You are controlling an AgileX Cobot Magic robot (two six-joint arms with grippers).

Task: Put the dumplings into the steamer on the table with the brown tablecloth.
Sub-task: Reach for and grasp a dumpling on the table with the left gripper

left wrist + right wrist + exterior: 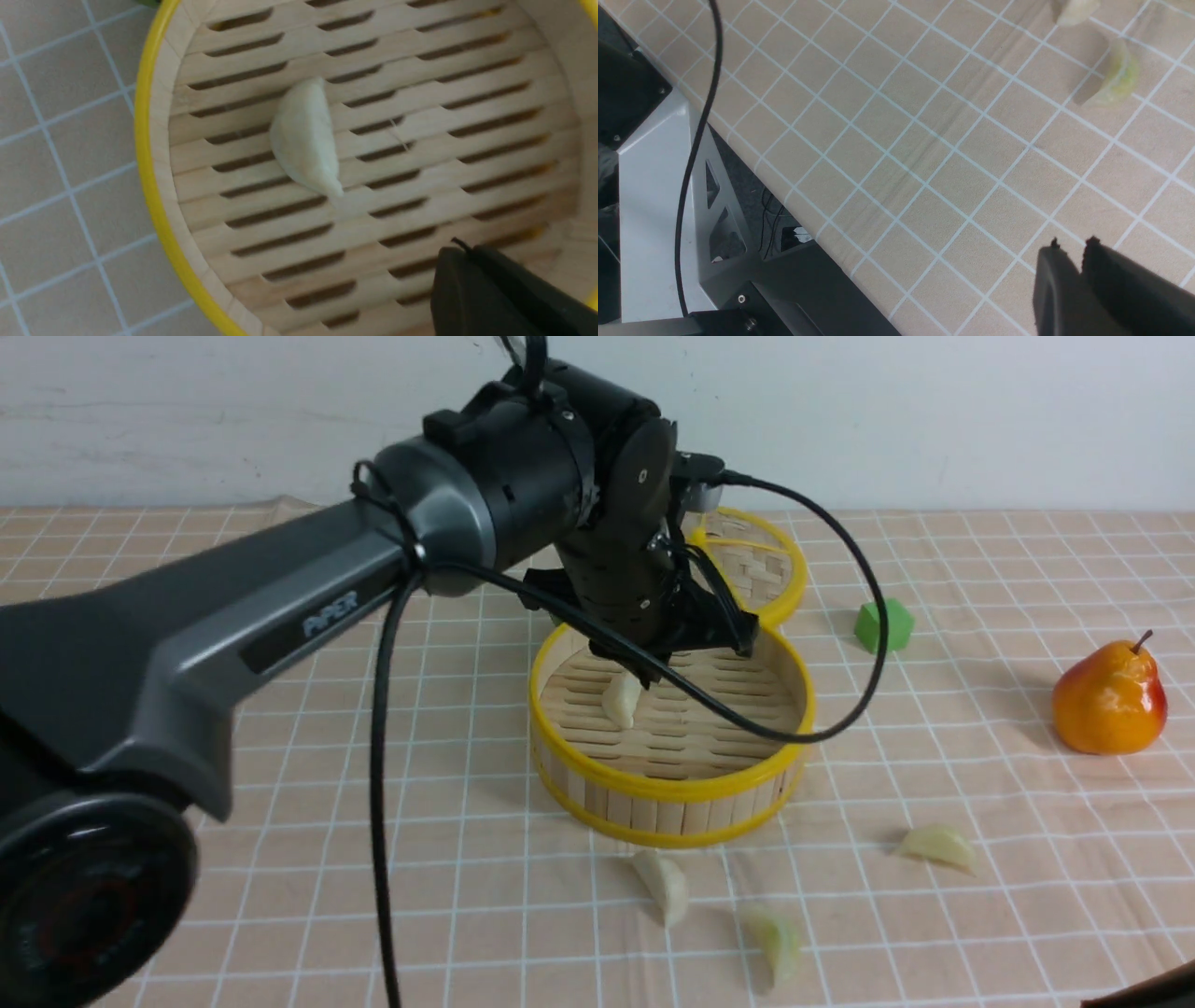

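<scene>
Front view: the left arm (280,607) carries the lettering "PiPER" on its grey casing. Its left gripper (691,630) hangs over the steamer (672,789), jaws mostly hidden here by the wrist. One dumpling (621,698) lies on the slatted floor, toward the basket's 9 o'clock. Three more lie on the brown tablecloth (504,915): a dumpling at 6 o'clock (665,885), a dumpling at 5 o'clock (777,943) and a dumpling at 4 o'clock (938,845) from the steamer. A woven lid (752,565) sits at 1 o'clock, a green block (882,625) at 2 and a pear (1109,698) at 3.

Left wrist view: the left gripper (467,261) is pressed closed on nothing, apart from the dumpling (306,140) on the slats inside the yellow rim (149,163).

Right wrist view: the right gripper (1073,252) shows a narrow slit and holds nothing, above bare cloth (924,140). Two dumplings (1115,74) lie well apart from it. No writing reads here.
</scene>
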